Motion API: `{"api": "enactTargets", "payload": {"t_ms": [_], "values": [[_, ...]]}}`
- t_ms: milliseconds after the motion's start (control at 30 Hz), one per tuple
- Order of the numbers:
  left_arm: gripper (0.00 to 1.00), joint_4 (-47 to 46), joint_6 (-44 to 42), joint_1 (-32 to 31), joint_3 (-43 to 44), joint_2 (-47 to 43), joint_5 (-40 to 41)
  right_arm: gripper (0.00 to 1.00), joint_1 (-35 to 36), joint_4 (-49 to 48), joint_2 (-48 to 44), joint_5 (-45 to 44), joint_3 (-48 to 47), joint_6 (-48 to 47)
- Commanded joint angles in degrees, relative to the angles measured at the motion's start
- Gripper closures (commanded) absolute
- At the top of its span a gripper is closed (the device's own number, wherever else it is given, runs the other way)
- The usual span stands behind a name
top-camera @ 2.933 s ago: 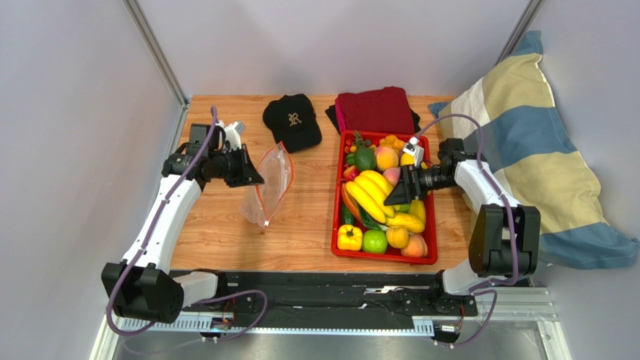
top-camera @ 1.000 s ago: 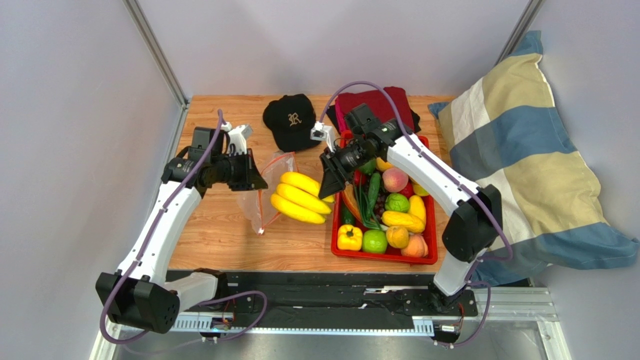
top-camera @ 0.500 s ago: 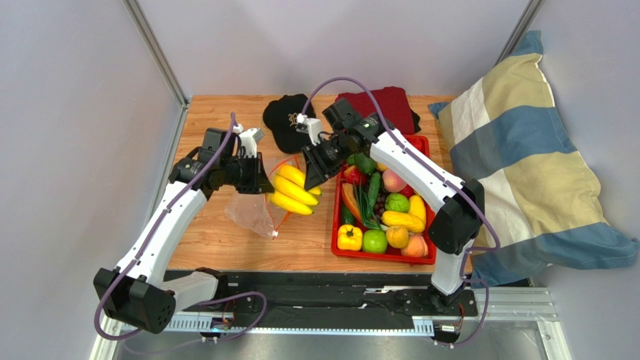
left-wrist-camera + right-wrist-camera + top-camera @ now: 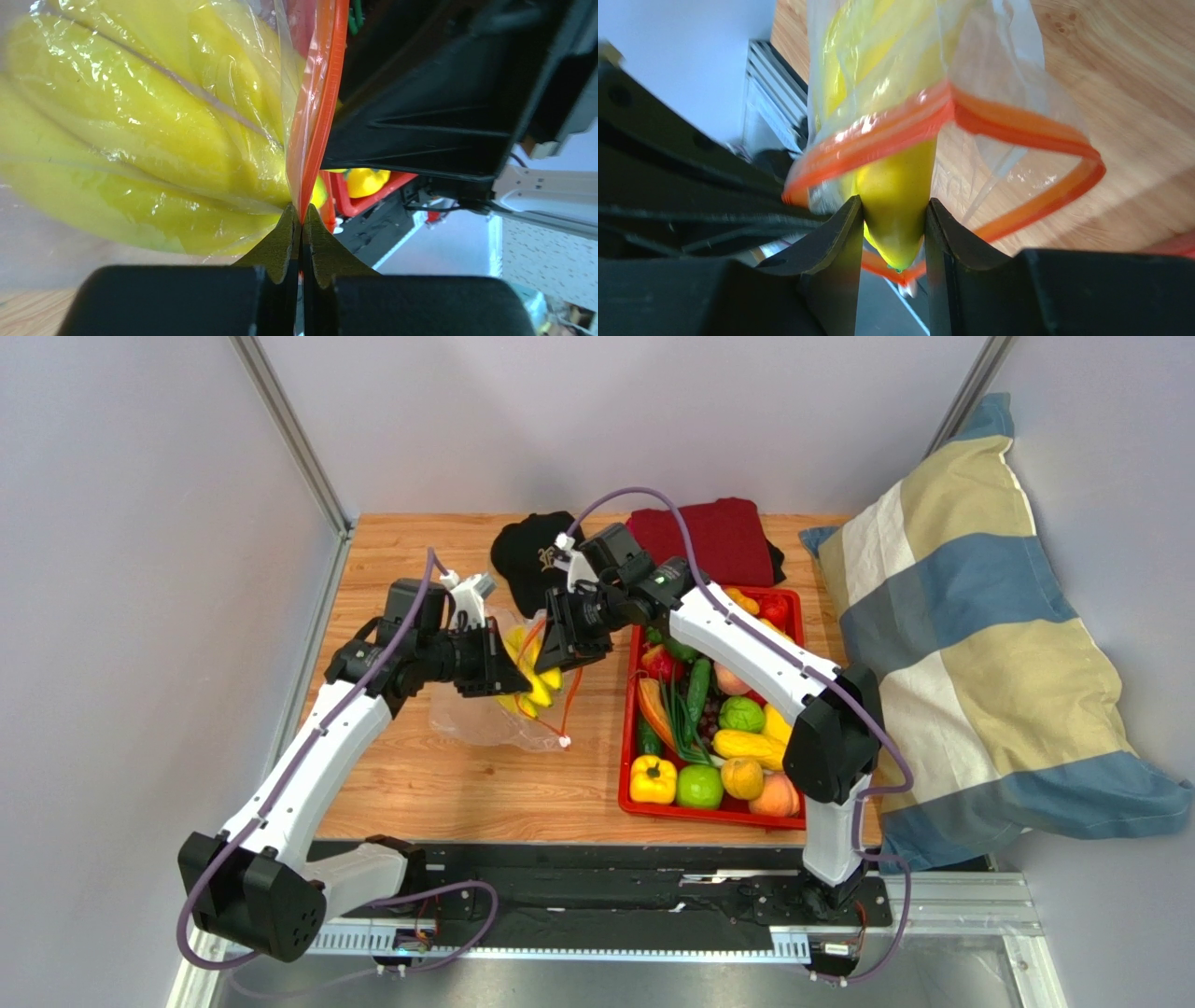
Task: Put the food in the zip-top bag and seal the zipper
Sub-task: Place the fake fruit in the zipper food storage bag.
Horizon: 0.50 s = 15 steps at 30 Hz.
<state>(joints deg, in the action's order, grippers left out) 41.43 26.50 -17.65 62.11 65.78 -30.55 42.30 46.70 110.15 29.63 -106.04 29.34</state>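
- Fingers (image 4: 279, 246) of the left gripper (image 4: 300, 234) are pressed together on the zipper (image 4: 319, 105), pinching one lip of the zip-top bag (image 4: 484, 717) and holding its mouth up.
- Across from it, the right gripper (image 4: 891, 210) has its fingers (image 4: 840, 231) clamped on the stem end of the banana bunch (image 4: 896, 189). Most of the bunch is already past the orange strip and shows yellow through the clear plastic.
- The bag sags on the table (image 4: 407, 798) about midway between its left edge and the red tray (image 4: 716, 818), closer to the tray.
- Step in hand, as I read it: loading the first piece, with the insertion nearly finished.
- Next move probably calls for the right fingers to part and back out without dragging the bunch or the free lip along, while the left pinch holds.
- Remaining food (image 4: 723, 745) sits in the tray; sealing is not yet begun.
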Motion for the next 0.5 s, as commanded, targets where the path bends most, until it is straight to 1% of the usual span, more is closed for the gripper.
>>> {"api": "enactTargets", "payload": {"t_ms": [0, 33, 100, 267, 333, 400, 467], "values": [[1.00, -8.54, 7.76, -0.54, -1.81, -1.00, -9.00, 1.00, 0.06, -16.79, -5.11, -1.76, 8.18, 14.33], [1.00, -9.60, 8.65, -0.46, -2.16, -1.09, -10.66, 1.00, 0.32, -20.64, -6.42, -2.64, 10.22, 14.86], [1.00, -12.93, 11.88, -0.37, -3.13, -1.44, -11.81, 1.00, 0.76, -23.74, -7.31, -5.00, 13.21, 14.96], [1.00, -17.61, 17.44, 1.47, -4.97, -2.50, -14.71, 1.00, 2.61, -27.44, -9.42, -9.67, 19.54, 9.77], [1.00, -19.45, 19.55, 2.61, -5.24, -2.58, -16.46, 1.00, 2.96, -31.29, -10.39, -9.07, 21.92, 8.98], [1.00, -21.90, 22.26, 3.93, -6.47, -3.11, -16.74, 1.00, 3.66, -32.28, -11.44, -8.27, 23.24, 6.97], [1.00, -24.45, 24.03, 4.55, -8.13, -4.34, -17.79, 0.99, 4.71, -34.21, -13.11, -7.40, 23.77, 3.19]]}}
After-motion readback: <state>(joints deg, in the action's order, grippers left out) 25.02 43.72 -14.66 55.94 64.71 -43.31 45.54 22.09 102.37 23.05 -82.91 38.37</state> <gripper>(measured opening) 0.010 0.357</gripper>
